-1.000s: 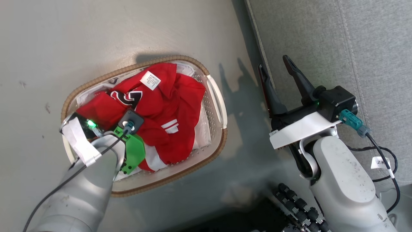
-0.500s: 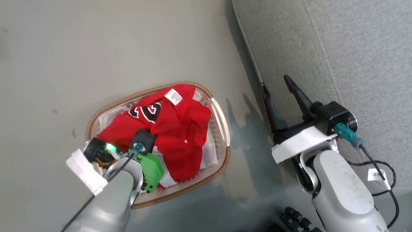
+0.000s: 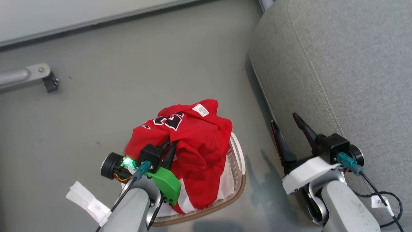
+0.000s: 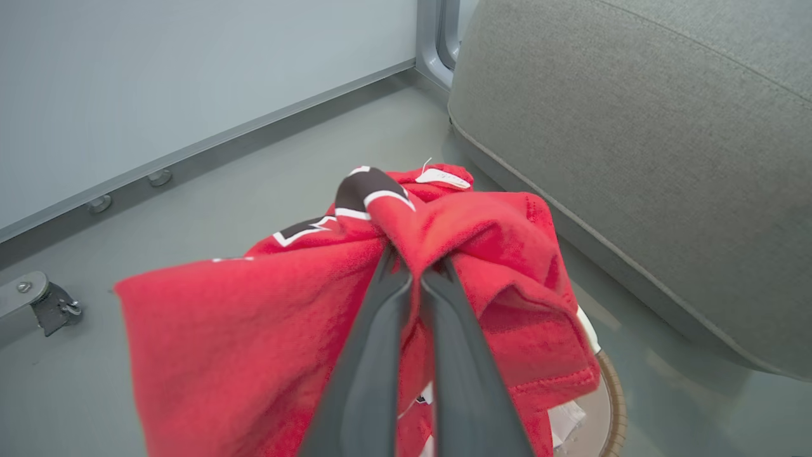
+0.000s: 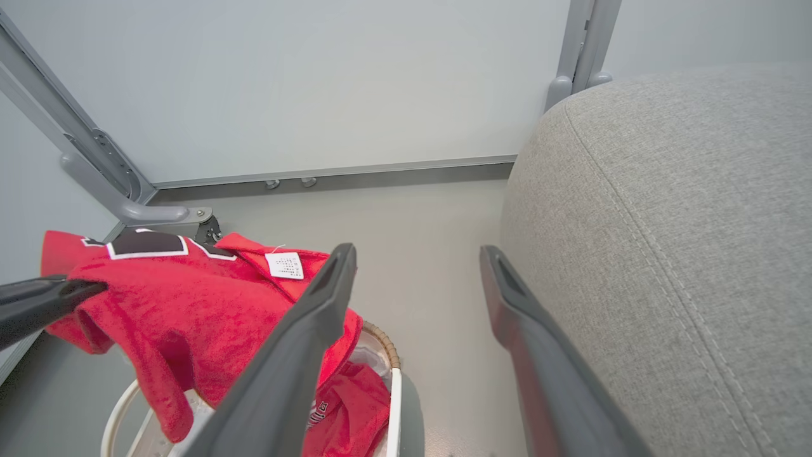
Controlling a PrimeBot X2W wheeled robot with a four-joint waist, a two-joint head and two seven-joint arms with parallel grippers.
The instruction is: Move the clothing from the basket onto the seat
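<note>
Clamping a fold of the clothing (image 4: 254, 330), left claw (image 4: 415, 266) holds it over the basket (image 3: 239, 188); right claw (image 3: 284, 118) stands apart beside the seat (image 3: 338, 64)

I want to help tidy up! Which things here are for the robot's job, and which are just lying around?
For the job:
- red clothing, pinched in the left hand
- basket, under the clothing
- grey seat, beside the basket

Just around:
- metal leg with a small wheel, on the floor
- right hand, open and holding nothing
</note>
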